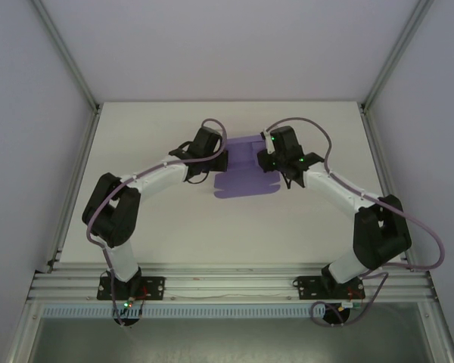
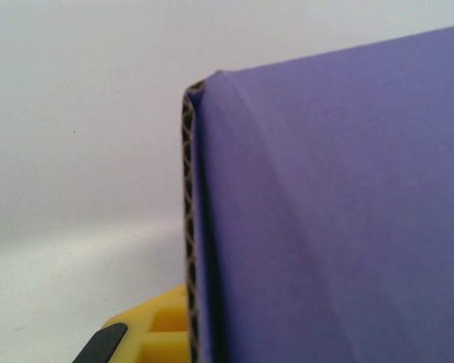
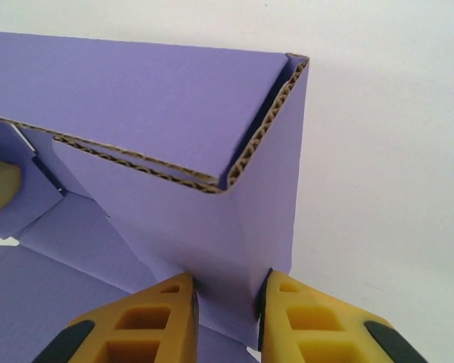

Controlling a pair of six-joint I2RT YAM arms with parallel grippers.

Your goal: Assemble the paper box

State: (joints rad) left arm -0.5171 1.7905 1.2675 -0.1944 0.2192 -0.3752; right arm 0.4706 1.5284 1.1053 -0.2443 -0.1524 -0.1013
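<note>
Yellow and blunt, the right fingers [image 3: 159, 321] stand part open around the lower part of an upright wall of the paper box [image 3: 136, 98]. One finger sits on each side of the purple card. The hand appears set to hold this wall square to its neighbour, and the corrugated edges of the two panels meet in a corner just above the fingers.

On the other side, the left fingers [image 2: 155, 325] are closed on the box. One yellow finger lies against the cut edge of a raised panel that climbs steeply past the lens, and its partner is hidden behind the card. A soft bend runs across that panel near its top corner, which suggests the card is giving a little under the hold.

Seen from above, the box [image 1: 246, 178] sits mid-bench, toward the far side, between the two wrists. The left arm [image 1: 159, 175] reaches in from one side and the right arm [image 1: 337, 189] from the other. Their wrists stay apart, on either side of the far half of the sheet. The near flap, with its small tabs, lies flat on the white bench [image 1: 174, 227], pointing back toward the arm bases.

With only the left side held, the aim seems to be to keep the side walls standing while the remaining flaps are brought up. Assembly looks only partly done: the walls are rising but nothing is tucked or locked. Squeezing harder risks creasing the card where no fold belongs.
</note>
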